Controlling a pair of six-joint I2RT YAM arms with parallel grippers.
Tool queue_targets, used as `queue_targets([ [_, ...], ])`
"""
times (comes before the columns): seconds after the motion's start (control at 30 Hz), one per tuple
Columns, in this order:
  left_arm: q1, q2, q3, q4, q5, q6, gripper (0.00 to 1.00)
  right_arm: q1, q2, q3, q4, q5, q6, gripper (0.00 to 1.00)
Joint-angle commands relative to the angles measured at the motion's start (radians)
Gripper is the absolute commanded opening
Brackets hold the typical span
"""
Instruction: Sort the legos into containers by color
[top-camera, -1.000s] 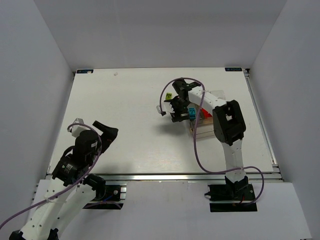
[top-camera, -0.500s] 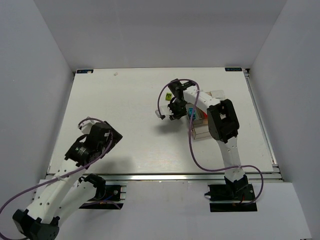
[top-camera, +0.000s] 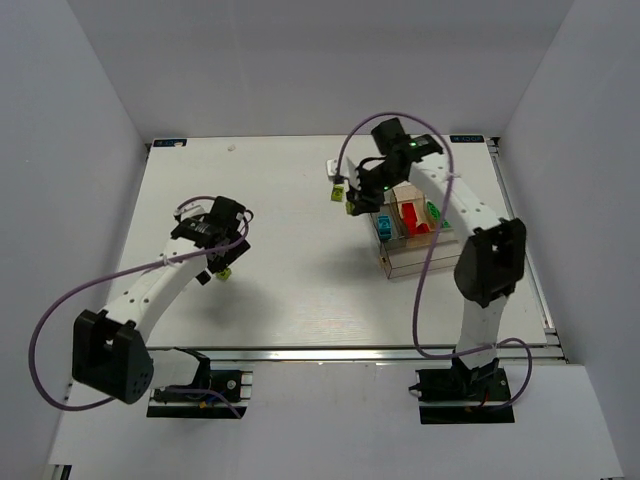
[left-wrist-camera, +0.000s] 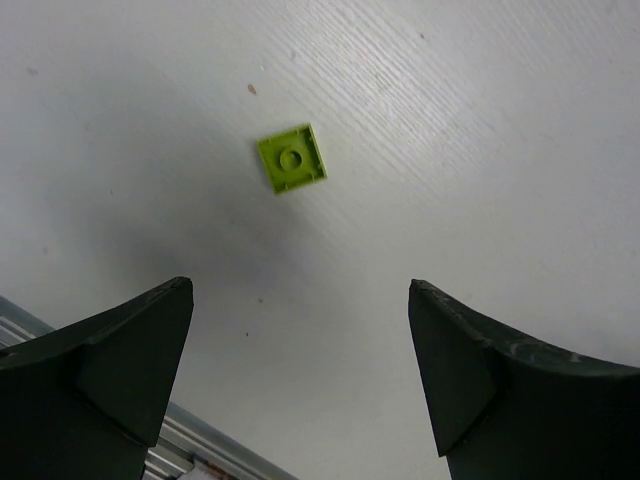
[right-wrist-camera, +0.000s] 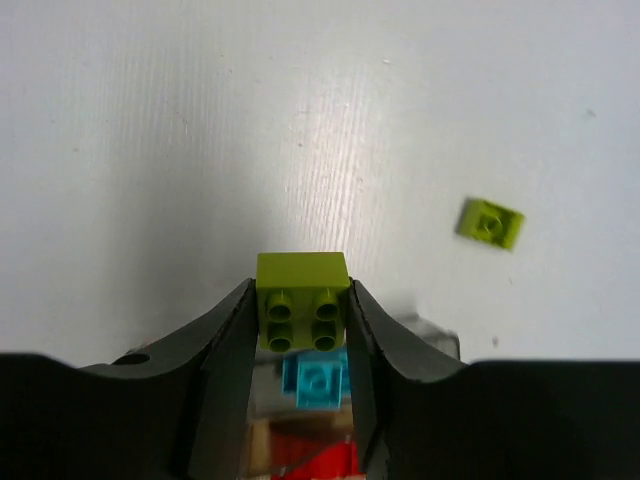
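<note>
My right gripper (right-wrist-camera: 302, 318) is shut on a yellow-green 2x2 brick (right-wrist-camera: 302, 298) and holds it above the left end of the clear divided box (top-camera: 402, 264). In the top view this gripper (top-camera: 352, 200) is just left of the box. The box holds a light blue brick (top-camera: 383, 225), red bricks (top-camera: 410, 218) and a green one (top-camera: 433, 212). My left gripper (left-wrist-camera: 300, 288) is open and empty above the table. A flat yellow-green brick (left-wrist-camera: 292, 160) lies just ahead of its fingertips, and it also shows in the top view (top-camera: 222, 272).
Another flat yellow-green brick (right-wrist-camera: 490, 222) lies on the table left of the box, near my right gripper; it also shows in the top view (top-camera: 338, 192). The table's near metal rail (left-wrist-camera: 200, 450) runs just behind my left gripper.
My left arm has lowered and turned its gripper at the mid-left of the table, over the flat yellow-green brick. My right arm has risen and stretched out, its gripper now at the box's left end.
</note>
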Motion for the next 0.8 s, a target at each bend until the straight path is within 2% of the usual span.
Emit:
queue_targets([
  [0.0, 0.066, 0.079, 0.051, 0.011, -0.034, 0.081, 0.98, -0.067, -0.153, -0.078, -0.043, 0.031, 0.113, 0.01],
  [0.23, 0.168, 0.142, 0.013, 0.117, 0.089, 0.163, 0.98, -0.159, -0.324, -0.356, -0.059, 0.201, 0.008, 0.04],
  [0.37, 0.217, 0.173, -0.004, 0.178, 0.185, 0.192, 0.98, -0.189, -0.354, -0.459, -0.017, 0.249, 0.0, 0.11],
  [0.6, 0.26, 0.241, 0.017, 0.209, 0.27, 0.212, 0.98, -0.192, -0.279, -0.505, 0.035, 0.295, -0.001, 0.31],
  [0.63, 0.26, 0.244, 0.022, 0.206, 0.279, 0.209, 0.98, -0.19, -0.27, -0.507, 0.037, 0.298, -0.006, 0.41],
  [0.67, 0.26, 0.25, 0.022, 0.206, 0.285, 0.206, 0.98, -0.192, -0.267, -0.516, 0.04, 0.303, -0.01, 0.47],
  [0.73, 0.269, 0.261, 0.011, 0.21, 0.299, 0.198, 0.98, -0.193, -0.259, -0.522, 0.047, 0.309, -0.018, 0.56],
  [0.77, 0.269, 0.267, 0.01, 0.209, 0.316, 0.186, 0.98, -0.192, -0.256, -0.525, 0.049, 0.31, -0.017, 0.57],
])
